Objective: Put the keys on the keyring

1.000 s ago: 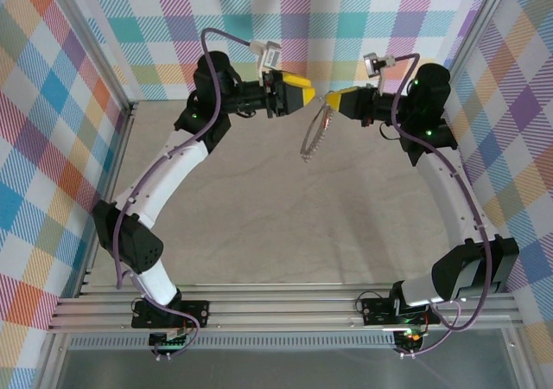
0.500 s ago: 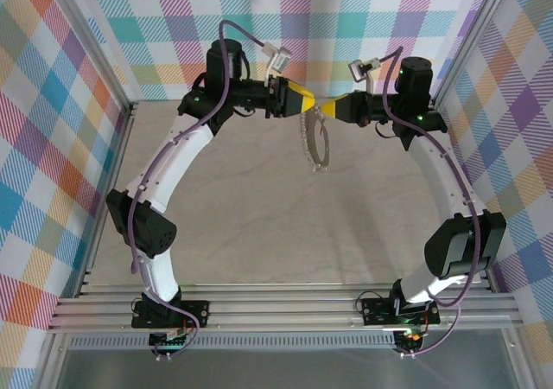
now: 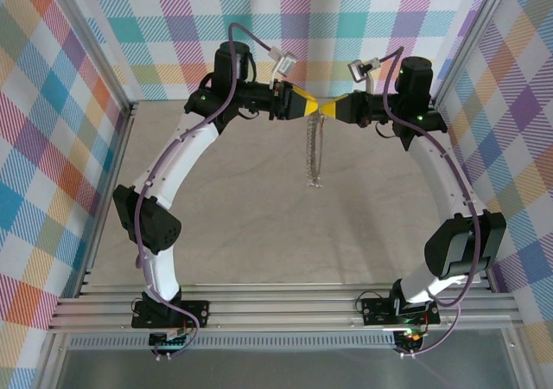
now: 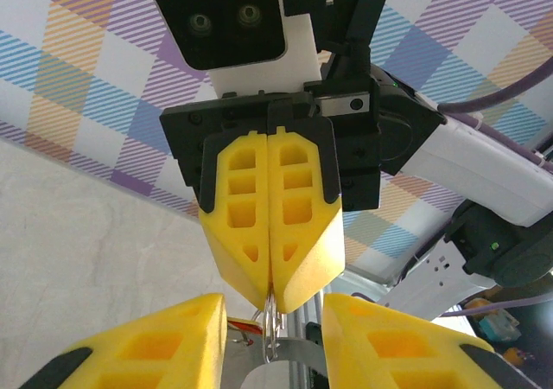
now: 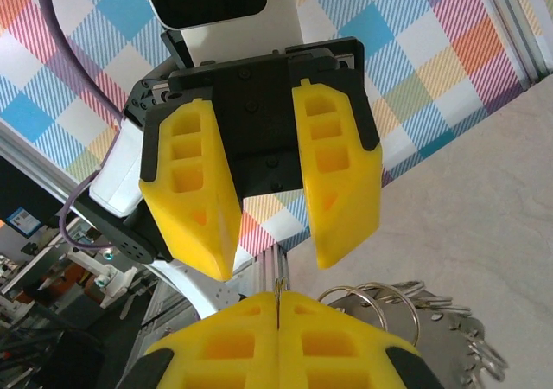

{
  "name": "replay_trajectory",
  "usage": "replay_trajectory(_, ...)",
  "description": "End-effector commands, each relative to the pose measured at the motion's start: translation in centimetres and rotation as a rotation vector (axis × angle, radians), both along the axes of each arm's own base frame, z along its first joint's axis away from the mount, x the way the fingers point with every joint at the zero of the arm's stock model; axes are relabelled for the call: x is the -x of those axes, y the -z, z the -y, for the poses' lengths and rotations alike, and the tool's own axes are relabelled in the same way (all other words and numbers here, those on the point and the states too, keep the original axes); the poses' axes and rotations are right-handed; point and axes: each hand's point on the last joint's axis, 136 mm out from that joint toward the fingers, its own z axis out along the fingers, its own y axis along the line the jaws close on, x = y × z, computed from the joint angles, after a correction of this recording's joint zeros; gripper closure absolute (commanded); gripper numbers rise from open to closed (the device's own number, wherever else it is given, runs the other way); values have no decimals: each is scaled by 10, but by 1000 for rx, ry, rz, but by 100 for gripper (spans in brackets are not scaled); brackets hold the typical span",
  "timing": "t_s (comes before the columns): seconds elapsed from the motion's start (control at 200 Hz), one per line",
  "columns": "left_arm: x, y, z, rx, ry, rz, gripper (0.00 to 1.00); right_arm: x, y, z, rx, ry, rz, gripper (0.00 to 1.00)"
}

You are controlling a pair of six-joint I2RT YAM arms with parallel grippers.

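Top view: the left gripper (image 3: pixel 316 109) and right gripper (image 3: pixel 327 110) meet tip to tip, with the keyring (image 3: pixel 314 151) hanging below them. Left wrist: the right's fingers are pressed together on the ring's wire, and the left's are spread either side. Right wrist: the same pinch, with rings bunched beside it. The left should close slowly on the wire just beyond the right's tips, staying aligned.

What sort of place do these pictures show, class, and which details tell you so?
Probably a robotics lab test cell: the left arm and right arm are bolted to an aluminium rail at the table's near edge, and plaid-patterned panels on metal framing wall it in.
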Motion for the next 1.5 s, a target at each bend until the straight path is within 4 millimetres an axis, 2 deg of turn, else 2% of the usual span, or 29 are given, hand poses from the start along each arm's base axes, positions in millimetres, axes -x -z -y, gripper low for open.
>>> replay_trajectory(0.0,12,-8,5,16,51,26,68,5,-13,2,-13,-19,71,100)
replay_trajectory(0.515,25,-2,11,3,94,23,84,-5,-9,2,-14,17,57,100)
replay_trajectory(0.66,25,-3,14,4,90,27,100,-5,-10,2,-19,16,54,100)
replay_trajectory(0.805,23,-5,17,9,70,31,100,-7,-15,2,-25,32,53,100)
replay_trajectory(0.89,17,-8,17,28,30,27,100,-11,-19,4,-29,75,56,73)
replay_trajectory(0.95,12,-17,17,63,-9,54,100,-13,-24,8,-36,128,70,60)
replay_trajectory(0.985,10,-20,16,79,-25,54,100,-16,-26,13,-43,163,74,56)
replay_trajectory(1.09,7,-32,14,138,-60,51,100,-21,-31,32,-68,271,75,53)
replay_trajectory(1.21,6,-42,10,199,-96,44,100,-27,-25,51,-92,402,60,53)
replay_trajectory(1.37,8,-54,6,261,-116,48,100,-38,6,70,-90,602,6,51)
replay_trajectory(1.495,7,-58,5,285,-121,40,100,-40,31,73,-76,655,-39,50)
